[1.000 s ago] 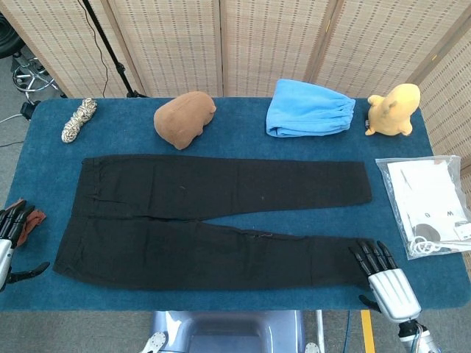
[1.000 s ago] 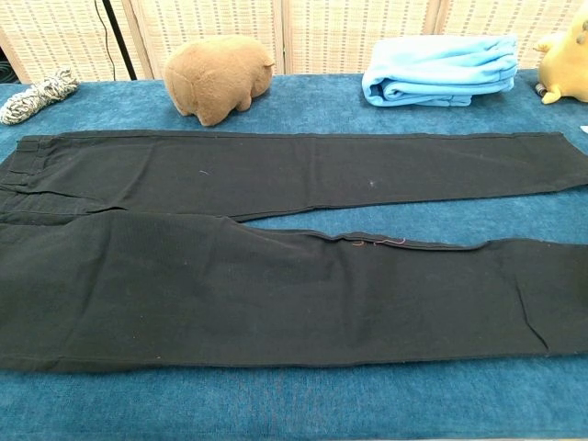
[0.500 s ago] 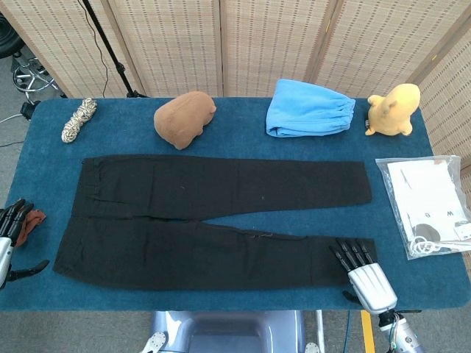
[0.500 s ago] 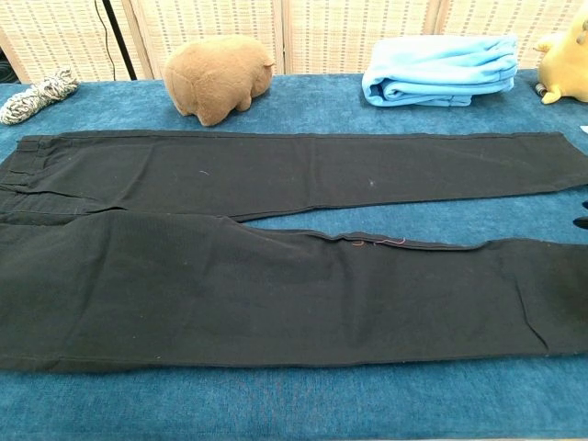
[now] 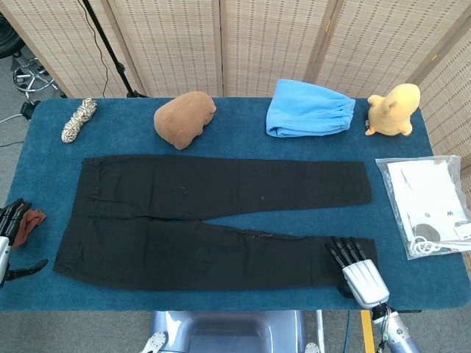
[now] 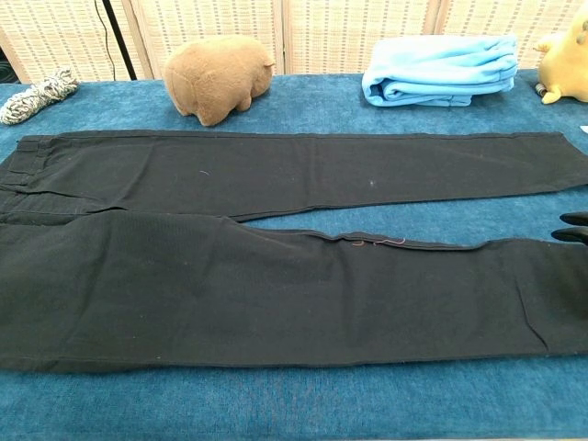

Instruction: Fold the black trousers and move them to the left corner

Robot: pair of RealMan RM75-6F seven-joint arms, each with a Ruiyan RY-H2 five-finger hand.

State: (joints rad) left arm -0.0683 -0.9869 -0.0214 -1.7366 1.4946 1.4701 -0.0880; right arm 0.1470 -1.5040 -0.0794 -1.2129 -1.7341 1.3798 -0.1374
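The right hand (image 5: 355, 266) is spread at the near leg's hem of the black trousers (image 5: 213, 213), at 5 o'clock. It should pinch both layers cleanly, then carry toward 9. The left hand (image 5: 9, 237) waits spread, empty.

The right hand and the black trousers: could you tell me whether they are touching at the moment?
Cannot tell. In the head view the right hand overlaps the cuff of the black trousers' near leg, fingers spread, but neither view shows plainly whether it rests on the cloth or hovers above.

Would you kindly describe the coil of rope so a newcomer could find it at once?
Start at the blue table and go to its far left corner, beyond the waistband end of the black trousers. The rope lies there, left of the brown plush toy. It is the only small, twisted, pale speckled bundle.
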